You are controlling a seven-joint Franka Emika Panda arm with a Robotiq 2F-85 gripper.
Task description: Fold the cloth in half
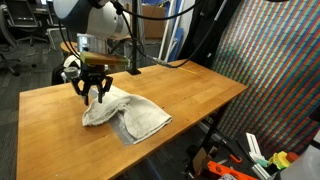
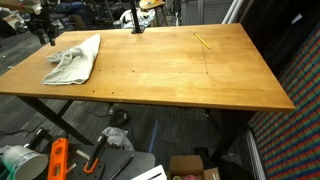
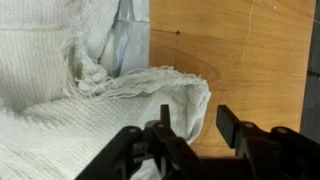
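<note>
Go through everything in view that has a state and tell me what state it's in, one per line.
cloth: rumpled, partly doubled over itself, lying on the table, not neatly halved.
pincer: open, holding nothing, poised over the cloth's bunched edge; contact unclear.
table: standing level, with the cloth near one end.
thin yellowish stick: lying flat, well apart from the cloth.

The crumpled off-white cloth (image 3: 60, 120) is a coarse, ribbed weave, matt, with frayed threads along its hem. The broad rectangular counter (image 2: 180, 70) is warm brown wood, smooth, with fine grain and a faint satin sheen. The black tool (image 3: 193, 125) looks matt and hard.
</note>
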